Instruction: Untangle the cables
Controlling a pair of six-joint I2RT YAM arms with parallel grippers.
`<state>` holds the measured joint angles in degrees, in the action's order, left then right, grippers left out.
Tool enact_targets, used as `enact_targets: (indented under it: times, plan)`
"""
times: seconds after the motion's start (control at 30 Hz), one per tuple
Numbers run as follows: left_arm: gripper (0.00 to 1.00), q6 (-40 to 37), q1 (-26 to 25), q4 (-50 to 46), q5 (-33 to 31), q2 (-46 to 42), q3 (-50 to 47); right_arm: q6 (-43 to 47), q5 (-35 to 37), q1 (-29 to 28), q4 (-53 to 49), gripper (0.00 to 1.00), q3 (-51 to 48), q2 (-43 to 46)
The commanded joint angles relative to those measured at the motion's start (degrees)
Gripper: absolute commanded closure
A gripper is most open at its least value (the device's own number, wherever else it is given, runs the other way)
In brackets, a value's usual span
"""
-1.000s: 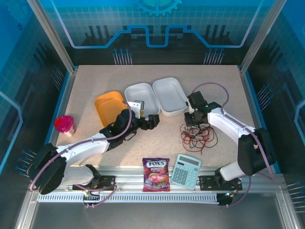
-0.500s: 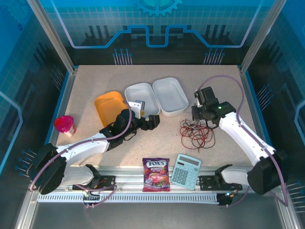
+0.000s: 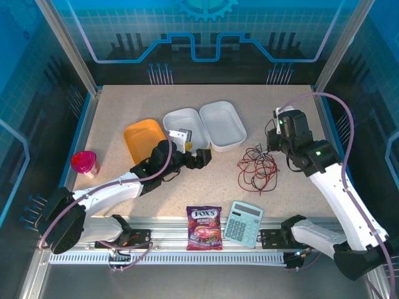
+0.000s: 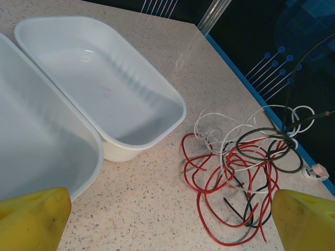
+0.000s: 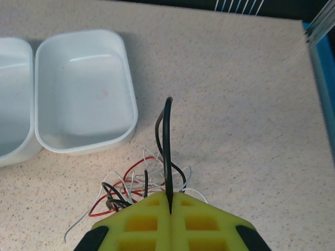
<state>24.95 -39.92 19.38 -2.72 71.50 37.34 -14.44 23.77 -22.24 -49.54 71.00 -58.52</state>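
The right gripper (image 5: 170, 201) is at the bottom edge, its two yellow pads (image 5: 141, 222) pressed flat together. A thin black cable (image 5: 166, 146) is pinched in the seam between them. It rises straight from the pads, bends over at the top and comes down on the left side. Its lower end seems to join the heap, but this is hard to follow. Just behind the pads lie the other cables (image 5: 131, 183), red, pale and black loops mixed together on the speckled table (image 5: 235, 104). Near them stands a white tray (image 5: 84, 91), and a second white tray (image 5: 13, 104) touches it on the left.
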Motion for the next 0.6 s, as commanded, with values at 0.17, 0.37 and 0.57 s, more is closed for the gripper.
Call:
enact_targets:
  times: [0.17, 0.37, 0.57]
  plan:
    - [0.01, -1.04, 0.28, 1.01, 2.13, -1.28, 1.59, 4.75, 8.18, -0.79, 0.36, 1.0, 5.2, 4.09]
    - [0.01, -0.98, 0.27, 1.1, 2.53, -1.62, 1.42, 6.25, 9.82, -0.78, 2.4, 1.0, 7.46, 4.56]
    - [0.01, -1.43, 0.27, 1.33, 3.01, -2.2, 1.33, 7.71, 9.58, -0.79, 2.17, 1.0, 10.65, 4.2]
